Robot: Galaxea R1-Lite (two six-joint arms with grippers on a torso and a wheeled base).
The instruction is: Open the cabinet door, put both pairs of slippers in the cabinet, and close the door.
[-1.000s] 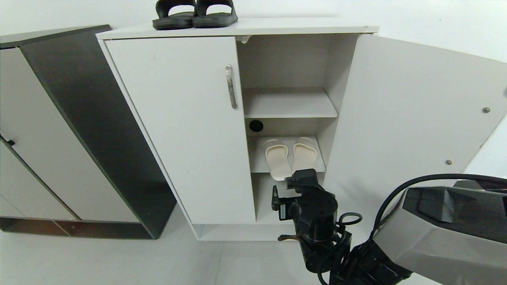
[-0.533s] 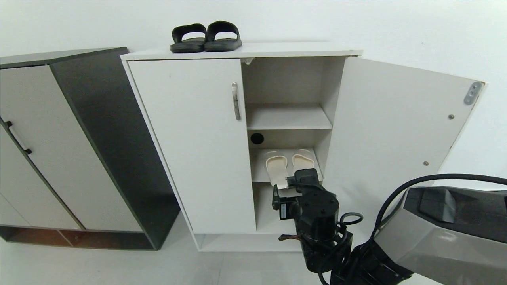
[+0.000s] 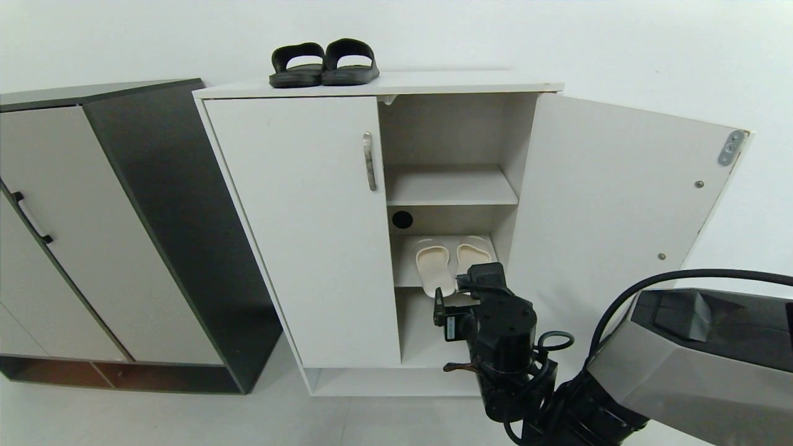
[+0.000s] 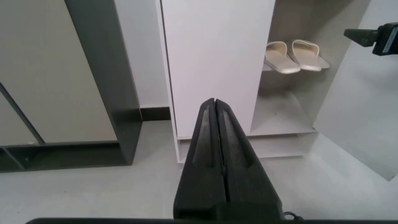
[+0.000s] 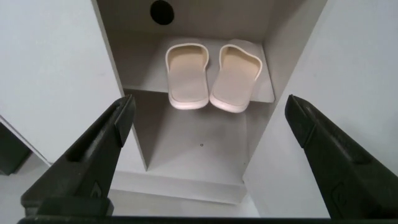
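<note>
The white cabinet (image 3: 297,223) has its left door shut and its right door (image 3: 619,204) swung wide open. A black pair of slippers (image 3: 323,64) rests on the cabinet top. A cream pair of slippers (image 3: 452,260) (image 5: 211,74) (image 4: 295,56) lies side by side on the middle shelf. My right gripper (image 3: 477,280) (image 5: 209,106) hangs open just in front of that shelf, a little below the cream pair, with nothing between its fingers. My left gripper (image 4: 214,106) is shut on nothing, held back over the floor and facing the closed left door.
A grey and dark cabinet (image 3: 93,217) stands to the left of the white cabinet, with a gap between them. The open door juts out on the right beside my right arm. An upper shelf (image 3: 451,186) and a bottom compartment (image 3: 427,334) lie above and below the cream pair.
The whole head view has shifted, so the camera has pulled back and up from the cabinet. My right gripper stays before the middle shelf. The slippers have not moved.
</note>
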